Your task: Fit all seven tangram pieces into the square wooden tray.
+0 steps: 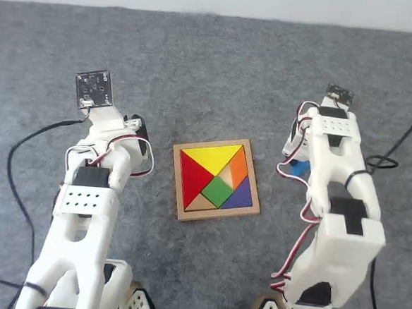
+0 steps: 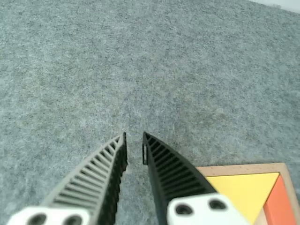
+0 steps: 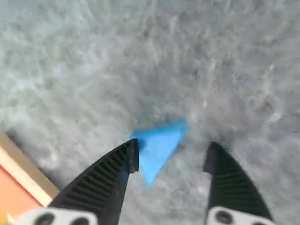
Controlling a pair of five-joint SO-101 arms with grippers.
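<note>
Grey felt covers the table. At the left, our left gripper hangs over bare felt, fingers almost together on nothing. In the centre sits the square wooden tray, mostly filled. To its right, the blue triangle lies on the felt near the tray, between the parted fingers of our right gripper.

We judge the thin piece could skid or tip as the claw closes, since one finger sits much nearer it than the other. The felt is nubby, the fingers are ribbed black plastic, and the pieces are flat, smooth and sharp-cornered.
</note>
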